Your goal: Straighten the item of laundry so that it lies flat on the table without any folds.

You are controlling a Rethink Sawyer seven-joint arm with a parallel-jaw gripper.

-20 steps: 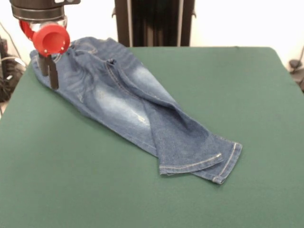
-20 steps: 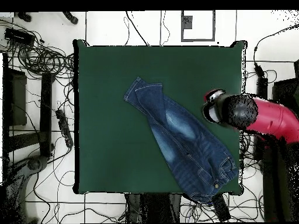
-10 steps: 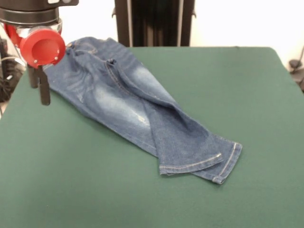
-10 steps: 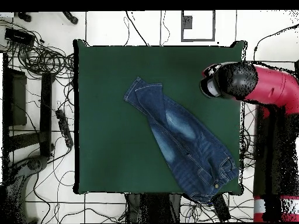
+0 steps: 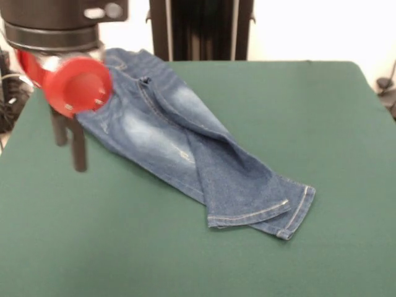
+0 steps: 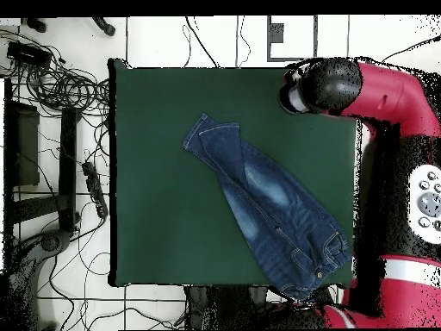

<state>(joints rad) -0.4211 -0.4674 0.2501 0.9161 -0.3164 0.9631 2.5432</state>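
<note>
**Robot arm swings off the jeans, garment left creased on green table**

Front view: A pair of blue denim jeans [image 5: 185,145] with faded whitish thigh patches lies slantwise across the dark green felt-topped table [image 5: 291,117], waistband toward the far left corner, hems toward the near right. One leg overlaps the other, and a long ridge of cloth runs down the middle. The black two-fingered claw [image 5: 69,143] hangs just beside the jeans' left edge, over bare felt, apart from the denim. Two dark fingers [image 5: 79,148] point straight down spread almost fully open, holding nothing. Above them sit a round red cap and the black wrist of the red and black arm [image 5: 59,31], which drops in from the top left. A second ago the fingers stood over the waistband corner; they have since come nearer the camera and off the cloth.

Overhead view: The jeans [image 6: 271,211] run diagonally, hems toward the upper left, waistband at the table's [image 6: 155,172] lower right edge, unmoved. The arm [image 6: 379,95] bends along the right side, its dark rounded wrist over the upper right corner of the table, well apart from the jeans; the claw itself is hidden beneath it. Earlier that wrist sat lower, level with the thighs.
</note>
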